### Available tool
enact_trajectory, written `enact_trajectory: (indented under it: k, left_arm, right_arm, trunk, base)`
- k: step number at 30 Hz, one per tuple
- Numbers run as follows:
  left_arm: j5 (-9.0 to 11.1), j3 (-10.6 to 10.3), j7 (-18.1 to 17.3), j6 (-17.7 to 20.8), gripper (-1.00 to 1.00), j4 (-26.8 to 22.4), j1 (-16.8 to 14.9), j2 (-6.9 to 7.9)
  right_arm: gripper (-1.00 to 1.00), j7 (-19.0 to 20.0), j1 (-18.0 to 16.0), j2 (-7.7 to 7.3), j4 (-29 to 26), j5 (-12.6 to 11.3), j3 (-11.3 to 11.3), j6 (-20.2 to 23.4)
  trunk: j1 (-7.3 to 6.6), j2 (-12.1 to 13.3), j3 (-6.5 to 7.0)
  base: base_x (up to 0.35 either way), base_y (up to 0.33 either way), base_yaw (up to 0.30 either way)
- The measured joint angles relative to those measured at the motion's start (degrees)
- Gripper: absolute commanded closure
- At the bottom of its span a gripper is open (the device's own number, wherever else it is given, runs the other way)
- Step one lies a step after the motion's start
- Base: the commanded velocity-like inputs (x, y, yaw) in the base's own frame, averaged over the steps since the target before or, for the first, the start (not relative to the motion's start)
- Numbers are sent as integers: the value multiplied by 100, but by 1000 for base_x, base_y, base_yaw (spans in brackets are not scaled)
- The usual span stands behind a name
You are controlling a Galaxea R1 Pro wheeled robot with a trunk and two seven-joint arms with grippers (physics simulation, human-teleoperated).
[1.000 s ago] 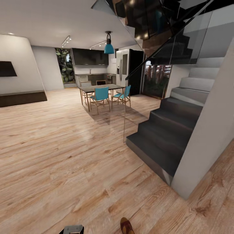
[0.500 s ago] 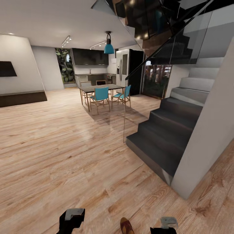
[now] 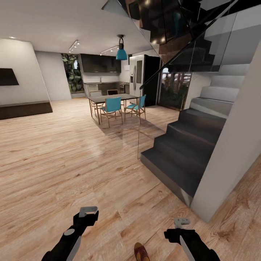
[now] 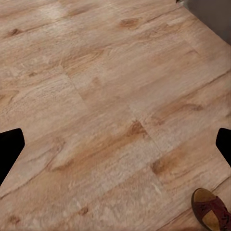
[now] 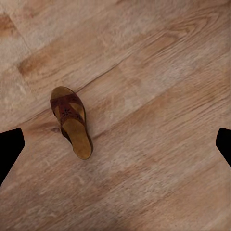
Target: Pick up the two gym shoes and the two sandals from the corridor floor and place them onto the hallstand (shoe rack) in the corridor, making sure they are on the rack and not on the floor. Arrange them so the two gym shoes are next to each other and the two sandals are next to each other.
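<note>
Lying flat on the wood floor [image 3: 72, 163] at the bottom edge of the head view is one brown sandal [image 3: 141, 252], its toe pointing away from the robot. The right wrist view shows it whole [image 5: 72, 122]: a tan insole, a dark reddish-brown strap across the front with a small cut-out flower pattern, resting on the planks with nothing touching it. The left wrist view catches just its front end [image 4: 211, 209] at a corner of the picture.

The sandal sits between the two arms. The left gripper [image 3: 88, 210] hangs above the floor to the sandal's left and a little farther forward; the right gripper [image 3: 181, 222] hangs to its right, nearer to it. Both are well clear of the sandal and hold nothing. In each wrist view the black fingertips [image 5: 9, 149] stand at opposite edges of the picture with floor between them, so both sets of jaws are spread wide apart.

Beyond the arms, to the right, a dark staircase [image 3: 188, 152] climbs beside a pale grey wall [image 3: 235, 145], with a glass balustrade above it. Farther off, across the open floor, stands a dining table [image 3: 112, 98] with teal chairs [image 3: 112, 107] around it and a teal hanging lamp [image 3: 121, 53] overhead. Behind the table are dark kitchen cabinets and a tall fridge [image 3: 137, 76].
</note>
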Motion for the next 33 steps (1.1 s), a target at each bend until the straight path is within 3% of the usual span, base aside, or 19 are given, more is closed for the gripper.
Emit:
enact_trajectory:
  k: [12, 33]
  left_arm:
    - [18, 0, 3, 12, -100, 8, -5, -8]
    - [19, 0, 5, 20, -100, 8, -8, -15]
  right_arm:
    - [-100, -11, -5, -9, -6, 4, -3, -38]
    - [-100, -23, -6, -9, 3, 3, -14, -35]
  trunk:
    - [0, 0, 0]
    - [0, 0, 0]
  base:
    - [0, 0, 20]
    - [0, 0, 255]
